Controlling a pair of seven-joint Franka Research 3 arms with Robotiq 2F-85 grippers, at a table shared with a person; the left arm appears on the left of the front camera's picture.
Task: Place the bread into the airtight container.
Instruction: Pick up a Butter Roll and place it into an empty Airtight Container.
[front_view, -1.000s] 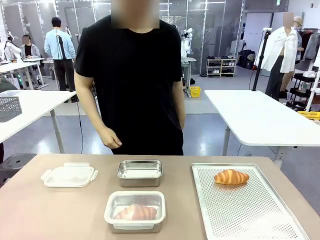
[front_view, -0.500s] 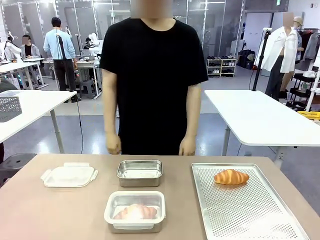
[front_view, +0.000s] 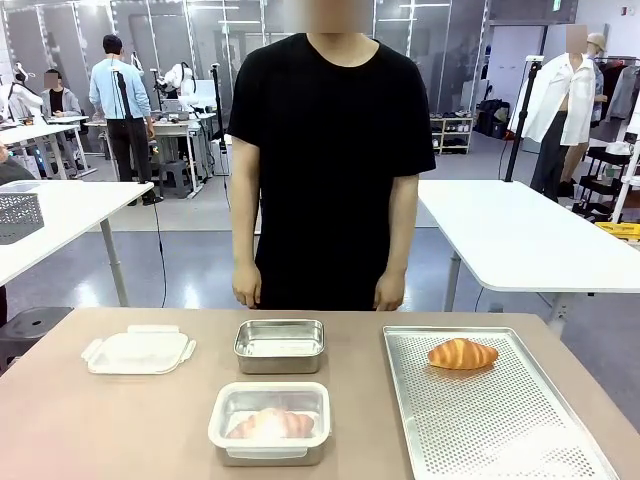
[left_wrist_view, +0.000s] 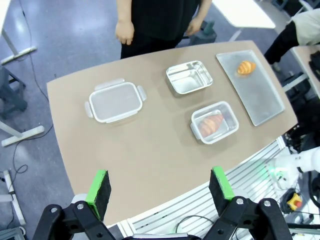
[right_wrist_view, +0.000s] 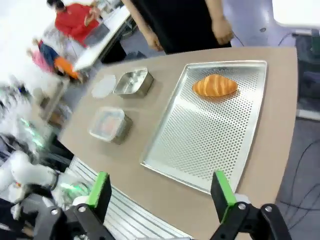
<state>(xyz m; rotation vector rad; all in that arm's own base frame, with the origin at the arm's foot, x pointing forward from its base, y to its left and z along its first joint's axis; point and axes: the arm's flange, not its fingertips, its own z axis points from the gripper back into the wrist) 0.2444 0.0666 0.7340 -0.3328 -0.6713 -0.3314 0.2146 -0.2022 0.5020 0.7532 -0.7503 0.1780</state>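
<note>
So on the counter (front_view: 120, 420), the lid (front_view: 138, 351) sits over at the left. Right of it, mid-counter, is the back container (front_view: 280, 362). The front container (front_view: 268, 455) is directly before that, with 1 bread (front_view: 272, 425) in it. The tray (front_view: 480, 430) lies at the right, the other bread (front_view: 462, 353) on its far end. A person (front_view: 325, 170) stands behind.

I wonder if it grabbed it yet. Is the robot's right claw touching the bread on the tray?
Apart. The right wrist view shows the right gripper open, well short of the bread, with bare tray between them.
</note>
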